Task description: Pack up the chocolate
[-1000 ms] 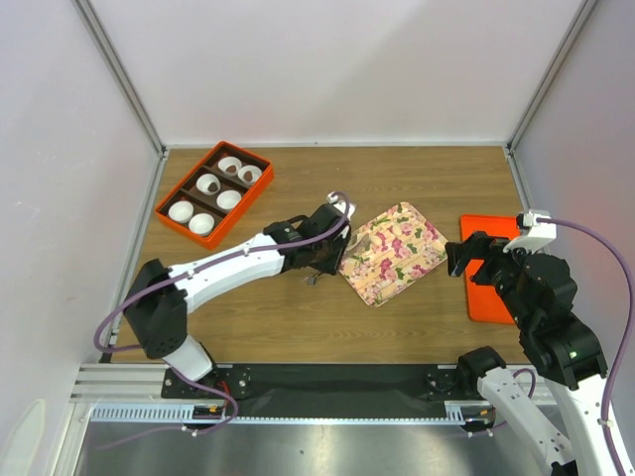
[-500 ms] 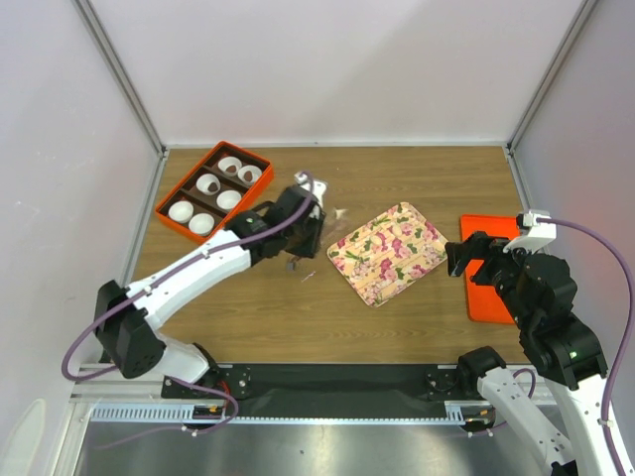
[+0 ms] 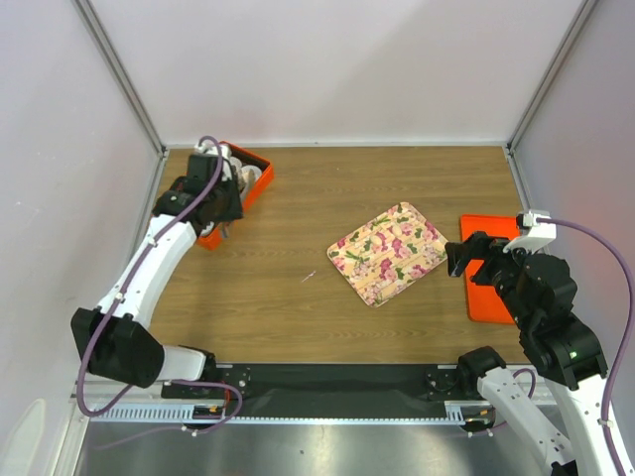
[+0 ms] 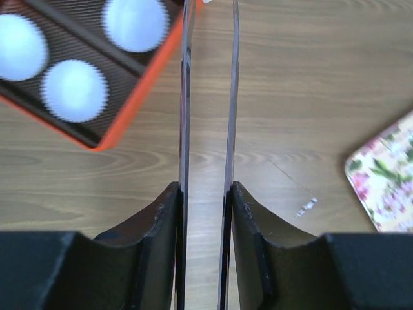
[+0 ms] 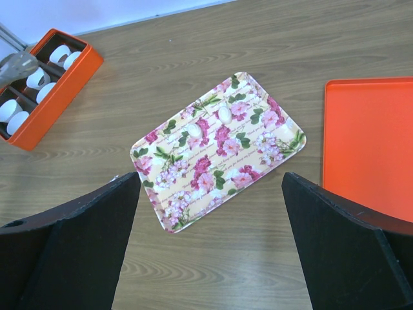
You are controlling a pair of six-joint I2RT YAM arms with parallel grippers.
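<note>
brown wood-grain table fenced by pale walls and grey corner posts, seen from above. at the far left, an orange box largely hidden under the left arm, with the left gripper hanging at the box's near end. near the middle, a floral tray lying askew, well apart from the box; a tiny pale speck on the bare wood between the two. at the right, a flat orange tray partly covered by the right gripper, held above its left edge. no telling either claw's opening from up here. from the left wrist: two long thin blades running straight up the frame, close together with a slim strip of wood visible between, tips cut off by the top edge, so impossible to say whether clamped on anything. left of the blades, a corner of the box with three blurred white paper cups in dark compartments; at the right edge, a corner of the floral tray. from the right wrist: two dark fingers spread wide at the bottom corners, only table and floral tray showing between. two small pale ovals on the tray's far half. at the upper left, the box with its cups in rows; dark centres in the two cups at its far end, apparently the chocolate, too small to be sure.
</note>
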